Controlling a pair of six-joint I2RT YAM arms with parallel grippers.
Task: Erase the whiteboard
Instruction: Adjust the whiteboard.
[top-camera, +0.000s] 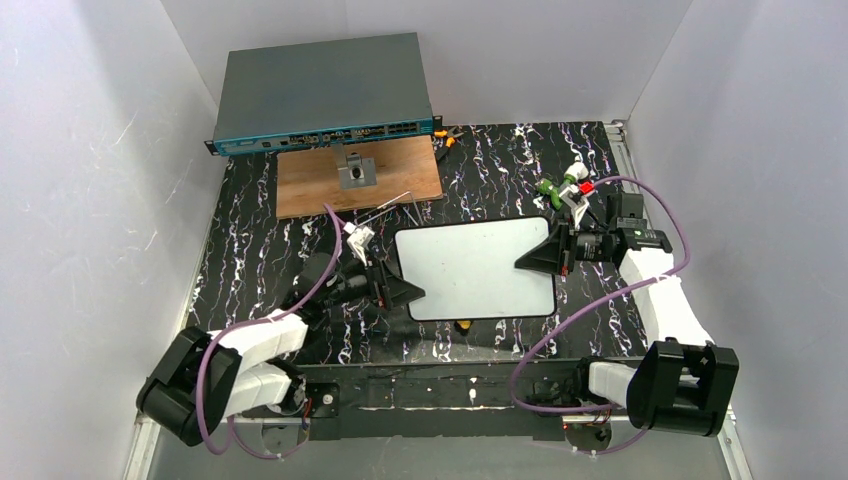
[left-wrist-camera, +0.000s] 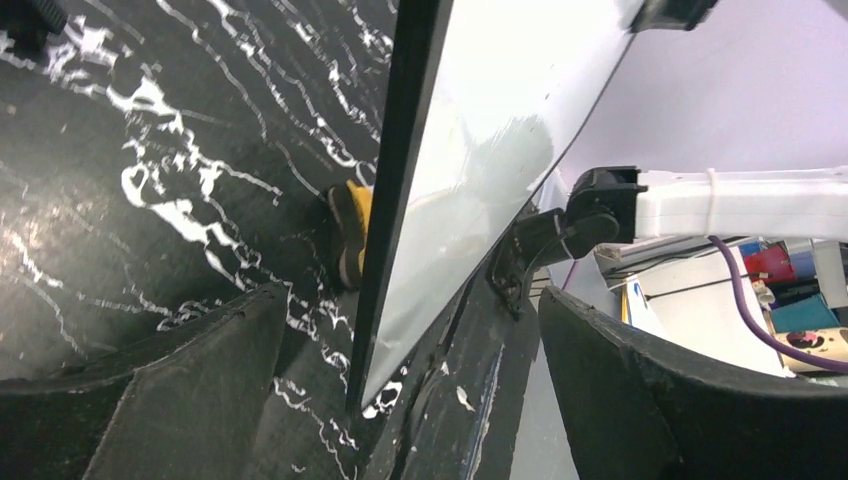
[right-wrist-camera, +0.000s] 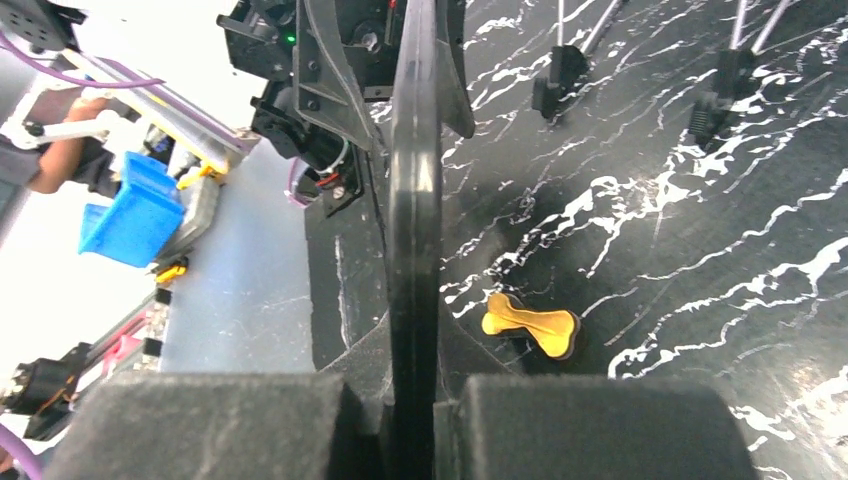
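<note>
The whiteboard (top-camera: 475, 268) is a white board with a thin black rim, and its face looks blank, with no green marks showing. It is held off the black marbled table. My right gripper (top-camera: 535, 258) is shut on its right edge; the right wrist view shows the black rim (right-wrist-camera: 415, 200) edge-on between the pads of that gripper (right-wrist-camera: 412, 400). My left gripper (top-camera: 405, 293) is open at the board's left side, its jaws wide apart around the board's corner (left-wrist-camera: 470, 150) in the left wrist view, with the gripper (left-wrist-camera: 420, 400) not pressing it.
A yellow and black bone-shaped piece (right-wrist-camera: 530, 325) lies on the table under the board's near edge (top-camera: 463, 325). A brown wooden panel (top-camera: 358, 175) and a grey network switch (top-camera: 325, 90) sit at the back. Small green and white parts (top-camera: 570, 188) lie at the right.
</note>
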